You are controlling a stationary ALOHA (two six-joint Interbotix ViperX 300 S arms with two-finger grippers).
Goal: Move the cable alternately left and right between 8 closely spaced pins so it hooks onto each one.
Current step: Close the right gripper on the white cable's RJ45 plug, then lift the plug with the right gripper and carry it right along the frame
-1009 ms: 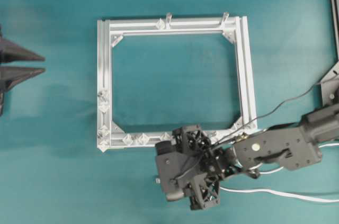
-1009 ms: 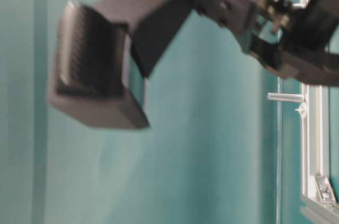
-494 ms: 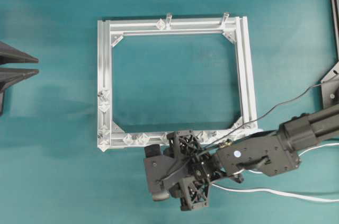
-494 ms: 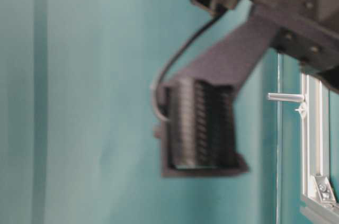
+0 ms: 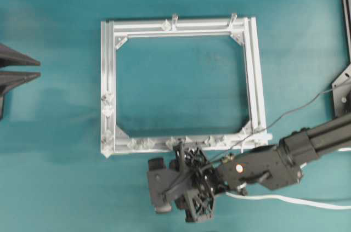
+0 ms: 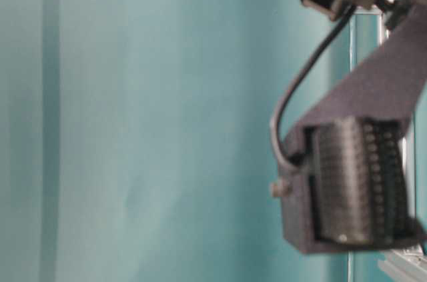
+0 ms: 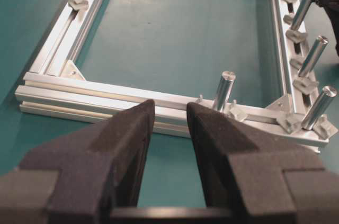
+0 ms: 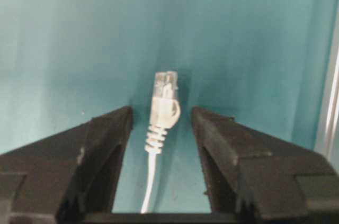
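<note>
Nearest me, the right gripper (image 5: 167,191) hangs just off the frame's near rail, its jaws apart. From its own camera the cable (image 8: 159,128) lies on the teal table (image 8: 63,38) between the two fingers (image 8: 106,144), the plug end pointing away past the tips; I cannot tell whether either finger touches it. In the overhead view the cable (image 5: 285,199) trails off to the right across the table from under that arm.

Just beyond the gripper runs the near rail of the frame (image 5: 107,78), with the pins (image 5: 140,144) set along it and on up the left rail.

At the far left edge, the left gripper (image 5: 13,70) sits well apart from the frame, jaws apart with nothing between them. Its camera looks across the frame's left rail, where posts (image 7: 224,90) stand upright.
</note>
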